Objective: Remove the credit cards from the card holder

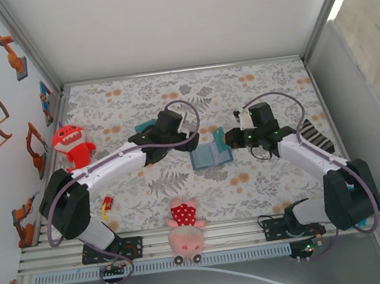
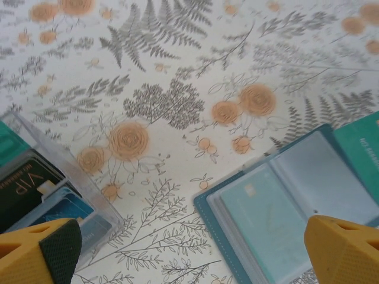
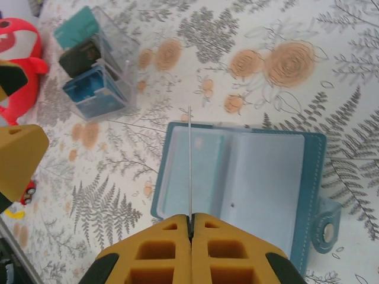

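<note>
The slate-blue card holder (image 1: 211, 157) lies open on the floral cloth, its clear sleeves up (image 3: 266, 177); a pale teal card shows in its left sleeve (image 2: 266, 213). My right gripper (image 3: 190, 222) is shut on a thin credit card (image 3: 189, 165), seen edge-on above the holder's left panel. From above this card looks teal (image 1: 219, 138) at the right gripper (image 1: 230, 138). My left gripper (image 2: 192, 254) hangs open over bare cloth just left of the holder, nothing between its yellow fingertips (image 2: 41, 248). It sits close to the card in the top view (image 1: 189, 142).
A clear box (image 3: 98, 65) with teal, black and blue cards stands left of the holder (image 1: 145, 128). A red plush (image 1: 72, 144) is at far left, a pink plush (image 1: 185, 229) at the near edge, a small red toy (image 1: 106, 206) near left, a striped sock (image 1: 314, 137) at right.
</note>
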